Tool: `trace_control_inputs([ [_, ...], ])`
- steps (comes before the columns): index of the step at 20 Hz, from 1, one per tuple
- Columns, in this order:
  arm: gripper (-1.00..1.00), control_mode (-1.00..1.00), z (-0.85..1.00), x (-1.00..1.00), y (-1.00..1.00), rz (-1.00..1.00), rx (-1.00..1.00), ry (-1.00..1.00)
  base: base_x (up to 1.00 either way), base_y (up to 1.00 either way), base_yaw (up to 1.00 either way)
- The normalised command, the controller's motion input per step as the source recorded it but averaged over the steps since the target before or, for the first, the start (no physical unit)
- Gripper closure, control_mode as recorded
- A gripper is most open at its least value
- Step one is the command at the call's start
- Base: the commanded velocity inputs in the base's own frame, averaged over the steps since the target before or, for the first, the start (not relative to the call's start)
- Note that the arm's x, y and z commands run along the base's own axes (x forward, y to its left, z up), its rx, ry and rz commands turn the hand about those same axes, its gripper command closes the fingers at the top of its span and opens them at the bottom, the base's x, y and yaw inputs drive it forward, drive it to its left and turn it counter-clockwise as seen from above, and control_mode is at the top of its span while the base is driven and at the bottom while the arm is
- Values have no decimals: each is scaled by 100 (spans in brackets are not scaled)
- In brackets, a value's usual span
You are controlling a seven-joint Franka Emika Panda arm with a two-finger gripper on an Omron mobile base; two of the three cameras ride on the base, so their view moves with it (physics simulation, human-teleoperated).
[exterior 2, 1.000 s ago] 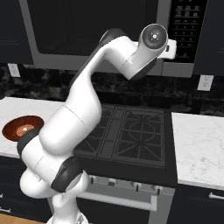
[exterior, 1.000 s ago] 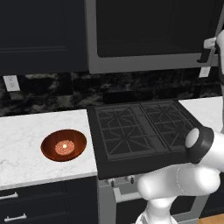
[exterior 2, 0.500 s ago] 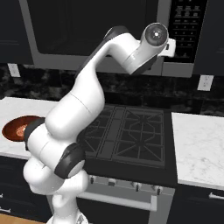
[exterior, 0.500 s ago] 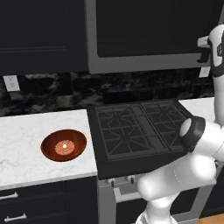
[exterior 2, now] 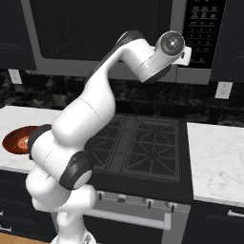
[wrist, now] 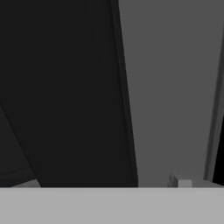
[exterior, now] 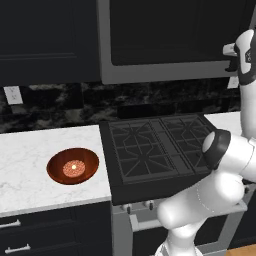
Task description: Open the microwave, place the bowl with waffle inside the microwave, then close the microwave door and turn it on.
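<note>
The bowl (exterior: 73,165) sat on the white marble counter (exterior: 30,155) left of the stove (exterior: 155,150), close to the counter's front edge and near its right end beside the stove. In the right base view it showed at the far left (exterior 2: 18,138), partly hidden by the arm's lower joints. The waffle (exterior: 73,168) lay flat in the middle of the bowl.

The stove, with its dark grates, stood between two stretches of counter; the right stretch (exterior 2: 217,157) showed in the right base view. Behind them ran a dark marbled backsplash (exterior: 55,107) with a white outlet (exterior: 13,95) over the left counter and another (exterior 2: 222,90) over the right.

Above the stove hung the microwave (exterior: 165,45), its door (exterior 2: 100,33) shut flush with the frame. Its button panel (exterior 2: 198,31) sat at the right end.

The arm reached up to the microwave's front, near the door's right edge and the panel. The gripper's (exterior 2: 185,53) wrist block lay against that area, but its fingers were hidden behind the wrist, so I could not tell whether they were spread or clenched, nor whether they touched anything. The hand view gave a close dark glass surface (wrist: 61,87) beside a grey strip (wrist: 170,87).
</note>
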Motion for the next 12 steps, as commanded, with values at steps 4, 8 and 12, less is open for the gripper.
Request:
trace_control_inputs([
  [4,100,-100,-1,24,0,1,1,0,0,0,0],
  [8,100,-100,1,-44,7,0,0,-10,0,0,0],
  [12,100,-100,16,-91,2,-1,0,-1,0,0,0],
])
